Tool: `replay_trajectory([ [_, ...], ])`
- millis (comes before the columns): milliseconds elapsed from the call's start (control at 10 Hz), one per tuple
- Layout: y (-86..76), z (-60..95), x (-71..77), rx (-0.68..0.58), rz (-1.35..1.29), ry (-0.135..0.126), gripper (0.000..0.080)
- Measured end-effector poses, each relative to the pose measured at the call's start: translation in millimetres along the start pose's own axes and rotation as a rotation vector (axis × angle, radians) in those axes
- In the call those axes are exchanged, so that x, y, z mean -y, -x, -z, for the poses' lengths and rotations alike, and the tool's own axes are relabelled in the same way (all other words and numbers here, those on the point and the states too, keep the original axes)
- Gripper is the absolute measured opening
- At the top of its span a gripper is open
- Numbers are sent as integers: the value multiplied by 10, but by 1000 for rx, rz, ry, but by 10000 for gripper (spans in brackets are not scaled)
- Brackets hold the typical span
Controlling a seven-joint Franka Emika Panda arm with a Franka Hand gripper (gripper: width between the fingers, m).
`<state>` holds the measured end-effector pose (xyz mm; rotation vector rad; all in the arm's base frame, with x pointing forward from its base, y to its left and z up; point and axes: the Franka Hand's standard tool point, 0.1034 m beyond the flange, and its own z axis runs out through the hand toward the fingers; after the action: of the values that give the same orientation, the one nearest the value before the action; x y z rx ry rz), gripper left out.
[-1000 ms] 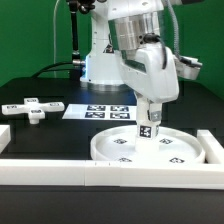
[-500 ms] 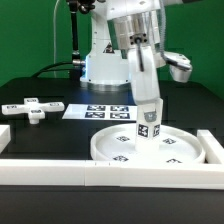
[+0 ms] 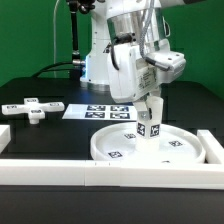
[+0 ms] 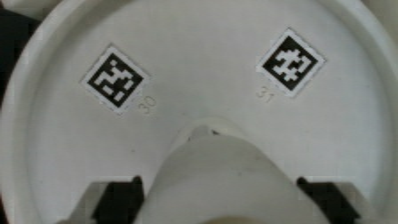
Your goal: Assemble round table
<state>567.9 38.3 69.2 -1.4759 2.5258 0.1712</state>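
Observation:
The large rimmed round disc (image 3: 125,150) lies flat on the black table at the front right of the exterior view. The short thick cylinder leg (image 3: 149,129) stands upright on the disc's middle. My gripper (image 3: 152,107) comes down from above and is shut on the leg's upper part. In the wrist view the disc (image 4: 196,60) fills the picture with two of its tags showing. The leg (image 4: 217,170) sits between my two dark fingers (image 4: 121,197). The small cross-shaped foot (image 3: 32,108) lies at the exterior view's left, far from the gripper.
The marker board (image 3: 103,111) lies flat behind the disc, in front of the robot base. A long white border rail (image 3: 90,173) runs along the front. Another rail (image 3: 213,150) stands to the right of the disc. A short white piece (image 3: 4,133) lies at the left edge.
The wrist has turned about the upright leg while still gripping it; the hand's body now points to the exterior view's right. The leg and disc have turned with the wrist.

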Motion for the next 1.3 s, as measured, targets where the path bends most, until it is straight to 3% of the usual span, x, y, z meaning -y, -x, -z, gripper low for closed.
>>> replay_trajectory([
  [200,10,-12,-10,4,-15,0,419],
  [300,12,-13,-12,4,-11,0,580],
  [400,20,-12,-23,3,7,6,628],
  [500,64,14,-110,1,102,67,628],
  [600,108,64,-155,2,209,101,646],
  [800,129,148,-273,15,337,110,649],
  [1000,-19,195,-458,58,409,117,649],
  [1300,-14,177,-464,55,406,119,649],
])
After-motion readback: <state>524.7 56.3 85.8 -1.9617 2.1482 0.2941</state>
